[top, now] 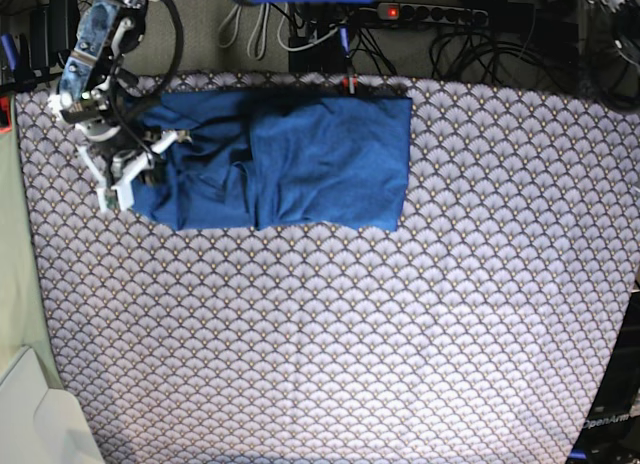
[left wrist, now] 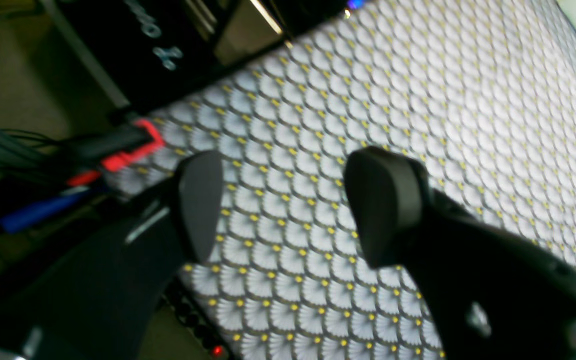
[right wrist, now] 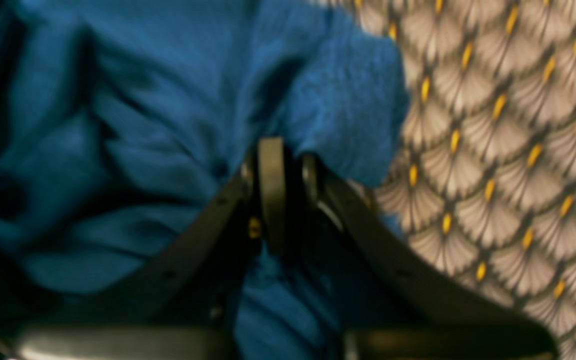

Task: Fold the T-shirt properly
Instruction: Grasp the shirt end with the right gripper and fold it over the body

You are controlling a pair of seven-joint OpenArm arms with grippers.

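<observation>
The base view alone shows the whole shirt (top: pixel 290 162); it lies partly folded at the far edge of the patterned cloth (top: pixel 350 324), towards that view's left, its long axis running left to right, with a smooth squared end at the right and a rumpled end at the left; which end is the neck I cannot tell; the right gripper (top: pixel 150 156) sits at the rumpled left end, while only part of the left arm appears in this view, at the top right corner; the right wrist view adds the close detail: the right gripper (right wrist: pixel 282 165) has its jaws drawn together, pinching a bunch of blue fabric (right wrist: pixel 168 100) at the shirt's edge, with the patterned cloth (right wrist: pixel 508 150) bare just beside it; the left wrist view shows what neither other view gives: the left gripper (left wrist: pixel 285 205) with its two dark pads (left wrist: pixel 199 202) well apart, holding nothing, above bare patterned cloth (left wrist: pixel 418 100) near the table's edge, where a red clip (left wrist: pixel 130 150) and dark cables lie beyond; no shirt shows there.
</observation>
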